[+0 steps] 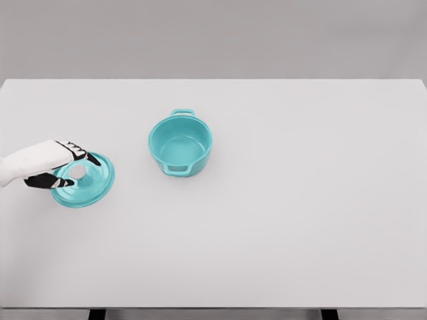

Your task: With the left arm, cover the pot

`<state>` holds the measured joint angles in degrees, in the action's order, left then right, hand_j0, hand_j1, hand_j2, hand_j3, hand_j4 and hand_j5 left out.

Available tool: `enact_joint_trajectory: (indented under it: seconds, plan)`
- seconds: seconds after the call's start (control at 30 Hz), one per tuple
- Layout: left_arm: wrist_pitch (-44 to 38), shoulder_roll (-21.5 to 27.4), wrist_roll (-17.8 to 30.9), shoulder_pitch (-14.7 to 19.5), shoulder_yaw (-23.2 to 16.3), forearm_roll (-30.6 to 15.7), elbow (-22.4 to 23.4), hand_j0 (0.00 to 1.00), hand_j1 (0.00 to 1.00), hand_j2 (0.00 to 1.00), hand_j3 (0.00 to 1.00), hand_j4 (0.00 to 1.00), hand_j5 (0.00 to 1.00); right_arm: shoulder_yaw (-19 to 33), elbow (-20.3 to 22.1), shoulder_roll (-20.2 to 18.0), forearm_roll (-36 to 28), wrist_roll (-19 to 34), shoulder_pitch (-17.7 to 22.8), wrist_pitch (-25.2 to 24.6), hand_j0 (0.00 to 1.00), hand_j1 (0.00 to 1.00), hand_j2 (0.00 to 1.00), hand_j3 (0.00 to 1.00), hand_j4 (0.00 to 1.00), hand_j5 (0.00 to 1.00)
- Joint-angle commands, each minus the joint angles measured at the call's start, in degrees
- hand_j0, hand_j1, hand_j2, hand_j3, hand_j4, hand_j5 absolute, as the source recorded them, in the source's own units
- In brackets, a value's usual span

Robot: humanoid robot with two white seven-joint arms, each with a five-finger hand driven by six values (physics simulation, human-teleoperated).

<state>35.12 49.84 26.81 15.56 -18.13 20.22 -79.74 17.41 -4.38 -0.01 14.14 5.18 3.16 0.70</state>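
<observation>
Robot hand: left robot hand (pixel 67 167) at bench (pixel 300 233) left edge, fingers open around lid (pixel 85 181) knob.
Pot: pot (pixel 179 143) stands open mid-bench, to the hand's right, slightly farther back.

Left robot hand (pixel 61 168) is open over the lid (pixel 85 181) beside the open pot (pixel 179 143).

White table (pixel 300 233), grey wall (pixel 213 37) bkgd

Round teal two-handled pot (pixel 179 143): smooth enamel-like coat, soft satin sheen. Flat round teal lid (pixel 87 183): same smooth finish, with a pale, dull knob (pixel 78 172). Wide white table (pixel 280 220): matt, even, unmarked. My left hand (pixel 59 167): smooth white hard-plastic-looking shell, black matt fingers.
</observation>
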Motion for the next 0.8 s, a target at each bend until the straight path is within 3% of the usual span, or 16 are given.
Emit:
enact_joint_trajectory:
  seconds: [0.0,0.77]
  plan:
    - [-0.1,-0.3,0.0,0.0,0.0,0.3,0.9,0.74,0.74,0.74,0.74,0.74,0.74,0.0,0.0,0.0,-0.1,0.0,0.0,0.0,1.0,1.0,1.0,1.0,1.0,1.0]
    - [-0.1,-1.8,-0.1,0.4,0.0,1.3,2.8,0.67,0.67,0.67,0.67,0.67,0.67,0.0,0.0,0.0,0.0,0.0,0.0,0.0,1.0,1.0,1.0,1.0,1.0,1.0]
